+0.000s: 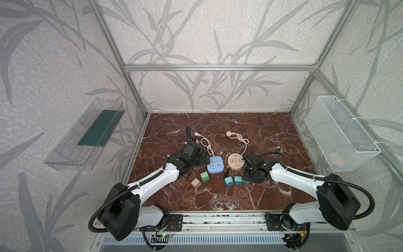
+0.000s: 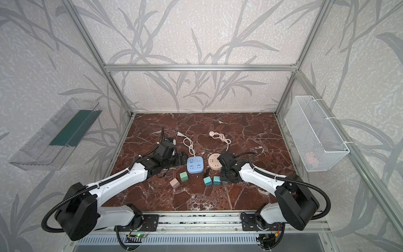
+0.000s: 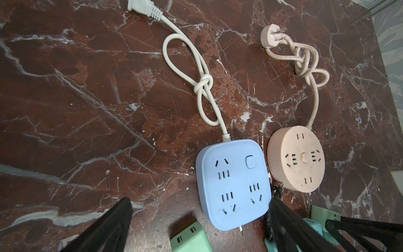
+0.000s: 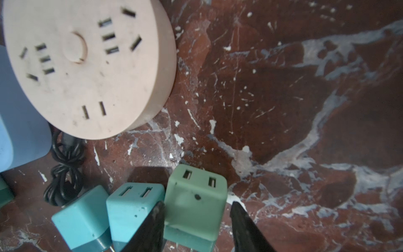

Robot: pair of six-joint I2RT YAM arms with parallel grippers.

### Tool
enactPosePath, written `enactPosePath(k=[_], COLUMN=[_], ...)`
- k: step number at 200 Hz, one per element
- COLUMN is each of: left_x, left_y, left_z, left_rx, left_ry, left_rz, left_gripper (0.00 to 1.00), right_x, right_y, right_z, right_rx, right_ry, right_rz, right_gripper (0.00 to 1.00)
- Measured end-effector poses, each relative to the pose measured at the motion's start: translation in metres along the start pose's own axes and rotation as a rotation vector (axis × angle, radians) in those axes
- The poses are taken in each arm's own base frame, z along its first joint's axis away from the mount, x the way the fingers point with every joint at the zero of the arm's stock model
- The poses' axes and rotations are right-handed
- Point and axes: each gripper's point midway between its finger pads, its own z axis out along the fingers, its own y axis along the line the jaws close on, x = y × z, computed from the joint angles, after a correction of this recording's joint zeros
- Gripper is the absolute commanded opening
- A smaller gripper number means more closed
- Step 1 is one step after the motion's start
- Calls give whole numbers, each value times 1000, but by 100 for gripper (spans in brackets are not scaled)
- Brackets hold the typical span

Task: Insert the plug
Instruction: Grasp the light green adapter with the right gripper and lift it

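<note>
Plug (image 4: 196, 196) between right fingers (image 4: 152, 227), left fingers (image 3: 104, 229) wide

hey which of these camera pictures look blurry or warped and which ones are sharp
In both top views wide-angle perspective splays the aluminium frame, light even. Left wrist view: blue power strip sharp, left fingers blurred. Right wrist view: soft overall, round pink socket and green plug fuzzy, marble table partly shadowed.

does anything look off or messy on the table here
Nothing looks broken, but both cords are knotted: the white cord on the blue power strip and the pink cord on the round power strip. A tangled black cable lies between the strips.
</note>
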Motion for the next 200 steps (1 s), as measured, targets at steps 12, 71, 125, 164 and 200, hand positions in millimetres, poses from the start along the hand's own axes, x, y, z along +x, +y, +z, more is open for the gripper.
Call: enactPosePath(k=[12,71,125,164,200], left_x=[-1,1,3,6,6], left_y=[-1,0,0,-3,-4], left_z=[0,1,2,4,5], left_rx=[3,-1,0,2,6], left_ry=[-4,-8,-5,2,3], left_rz=[1,-4,-8,-2,-1], left_gripper=[97,97,97,97,97], right_x=[0,2,11,20,23], right_y=[-1,-11,-13,-23,-27], right_z=[0,2,3,9,10], right_rx=[7,57,65,88,95], right_ry=[-2,1,16,37,42], right_rz=[-1,-29,-48,-49,-55], right_gripper=[50,50,50,50,46])
